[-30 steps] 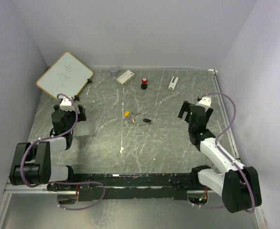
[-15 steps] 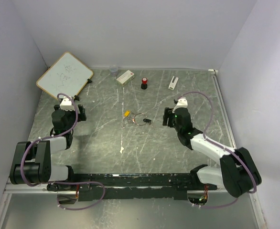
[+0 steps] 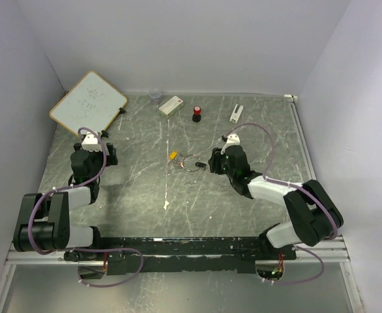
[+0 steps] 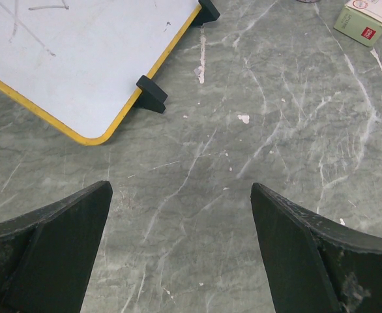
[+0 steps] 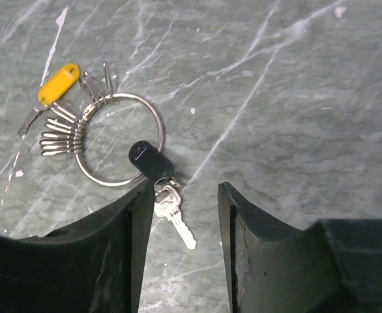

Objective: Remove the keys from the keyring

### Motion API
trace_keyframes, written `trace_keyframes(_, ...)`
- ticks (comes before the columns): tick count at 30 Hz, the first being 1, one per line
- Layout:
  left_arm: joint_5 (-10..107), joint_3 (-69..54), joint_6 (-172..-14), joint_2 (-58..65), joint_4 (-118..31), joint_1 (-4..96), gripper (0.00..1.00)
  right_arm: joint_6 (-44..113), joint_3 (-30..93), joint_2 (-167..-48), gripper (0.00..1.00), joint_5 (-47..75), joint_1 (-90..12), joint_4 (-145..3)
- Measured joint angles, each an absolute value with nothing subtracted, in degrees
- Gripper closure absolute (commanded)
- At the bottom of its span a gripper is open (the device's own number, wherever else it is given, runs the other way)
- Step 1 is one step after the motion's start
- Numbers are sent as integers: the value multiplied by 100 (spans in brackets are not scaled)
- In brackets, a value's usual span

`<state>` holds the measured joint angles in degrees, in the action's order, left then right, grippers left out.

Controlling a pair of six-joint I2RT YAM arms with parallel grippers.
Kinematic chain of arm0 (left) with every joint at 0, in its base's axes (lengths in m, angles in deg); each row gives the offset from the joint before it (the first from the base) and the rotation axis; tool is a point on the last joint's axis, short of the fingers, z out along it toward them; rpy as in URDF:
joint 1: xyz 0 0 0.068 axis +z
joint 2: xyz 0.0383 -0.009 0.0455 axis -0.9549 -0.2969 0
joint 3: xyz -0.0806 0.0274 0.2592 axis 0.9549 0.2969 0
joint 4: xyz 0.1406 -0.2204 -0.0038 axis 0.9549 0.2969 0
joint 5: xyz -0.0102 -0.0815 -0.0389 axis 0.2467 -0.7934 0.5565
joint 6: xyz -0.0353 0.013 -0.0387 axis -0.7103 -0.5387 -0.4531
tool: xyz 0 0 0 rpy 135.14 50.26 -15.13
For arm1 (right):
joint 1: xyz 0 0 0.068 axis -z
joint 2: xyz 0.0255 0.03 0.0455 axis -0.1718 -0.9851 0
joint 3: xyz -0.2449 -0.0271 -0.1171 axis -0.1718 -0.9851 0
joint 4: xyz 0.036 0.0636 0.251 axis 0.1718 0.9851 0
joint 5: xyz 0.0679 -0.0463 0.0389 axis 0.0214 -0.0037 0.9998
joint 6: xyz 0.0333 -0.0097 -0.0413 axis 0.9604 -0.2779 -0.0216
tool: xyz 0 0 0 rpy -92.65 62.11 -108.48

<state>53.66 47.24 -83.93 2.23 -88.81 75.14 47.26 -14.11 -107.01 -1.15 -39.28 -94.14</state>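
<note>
Keys (image 5: 55, 135) fan along the keyring (image 5: 160, 124), flat mid-desk (image 3: 145, 195), just ahead of the right jaws, parted and empty. Left jaws gape empty by the whiteboard (image 4: 67, 59); knob (image 3: 196, 115) and box (image 3: 171, 105) lie well beyond.

This is a robot lab cell, not a home or a shop. Plain white walls (image 3: 178, 45) close the tabletop (image 3: 132, 195) on its left, far and right edges, like a booth. The tabletop has a grey marble-look surface with scratches and white marks. The left arm (image 3: 80, 189) and the right arm (image 3: 276, 192) stand on a black rail (image 3: 191, 246) along the near edge, with purple cables (image 3: 270, 149) looping over them. Along the far edge are small unrelated things: a whiteboard (image 3: 88, 103) at the far left corner, a cup (image 3: 155, 96), a box (image 3: 171, 105), a knob (image 3: 197, 114).
</note>
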Motion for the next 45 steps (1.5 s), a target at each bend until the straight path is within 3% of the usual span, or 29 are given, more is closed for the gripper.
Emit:
trace_keyframes(22, 5366, 4724, -8393, 220, -8881, 7514, 1, 4820, -890, -11783, 53, 191, -4162, -9567)
trace_keyframes(45, 5366, 4724, -8395, 168, -8879, 7514, 1, 4761, -875, -12155, 54, 232, -4181, -9661)
